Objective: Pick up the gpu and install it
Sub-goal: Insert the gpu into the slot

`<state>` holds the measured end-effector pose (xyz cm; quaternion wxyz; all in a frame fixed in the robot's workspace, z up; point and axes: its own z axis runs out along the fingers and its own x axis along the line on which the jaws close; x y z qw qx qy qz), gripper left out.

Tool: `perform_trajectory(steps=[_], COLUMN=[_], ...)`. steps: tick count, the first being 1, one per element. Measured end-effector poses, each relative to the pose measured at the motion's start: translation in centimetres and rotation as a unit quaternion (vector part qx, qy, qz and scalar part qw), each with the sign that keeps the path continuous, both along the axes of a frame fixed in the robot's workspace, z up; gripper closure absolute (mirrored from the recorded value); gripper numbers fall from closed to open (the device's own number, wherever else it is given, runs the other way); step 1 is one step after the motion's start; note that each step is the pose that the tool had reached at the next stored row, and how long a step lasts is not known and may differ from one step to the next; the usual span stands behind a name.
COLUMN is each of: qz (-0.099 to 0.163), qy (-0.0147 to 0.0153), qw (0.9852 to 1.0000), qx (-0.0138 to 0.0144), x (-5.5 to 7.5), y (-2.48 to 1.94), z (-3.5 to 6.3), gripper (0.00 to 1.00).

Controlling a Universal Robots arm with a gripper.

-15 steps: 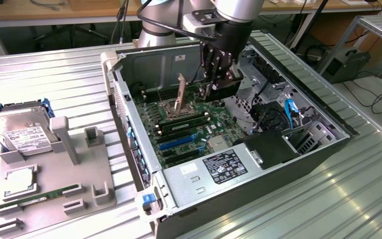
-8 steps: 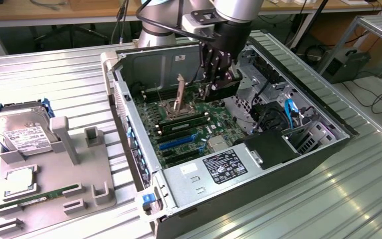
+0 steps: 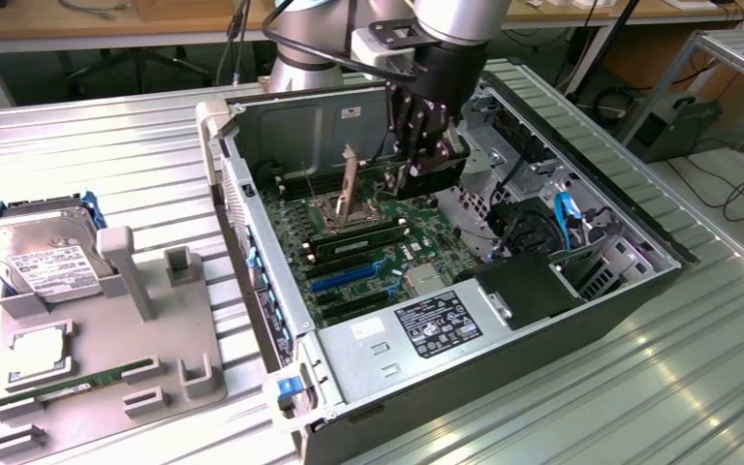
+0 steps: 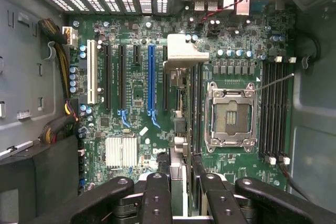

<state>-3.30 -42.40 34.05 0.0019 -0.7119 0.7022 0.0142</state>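
My gripper reaches down into the open computer case, over the green motherboard. In the wrist view its black fingers are shut on the gpu, seen edge-on as a thin dark card. Its silvery bracket points toward the case's rear grille. The card hangs above the board, between the long blue slot and the processor socket. From the exterior view the gpu is a dark slab just under the fingers. Whether it touches the board I cannot tell.
The socket lever stands upright beside the gripper. Cables and a blue-tabbed drive bay crowd the exterior view's right of the case. Left of the case, a grey fixture holds a hard drive, a processor and a green memory stick.
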Motion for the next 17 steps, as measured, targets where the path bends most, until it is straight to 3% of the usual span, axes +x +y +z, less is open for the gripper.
perform_trajectory(steps=[17], qz=[0.0], qy=[0.0], qw=[1.0], qx=[0.0], x=[-0.98], y=[-0.06], z=[-0.07], gripper=[0.73])
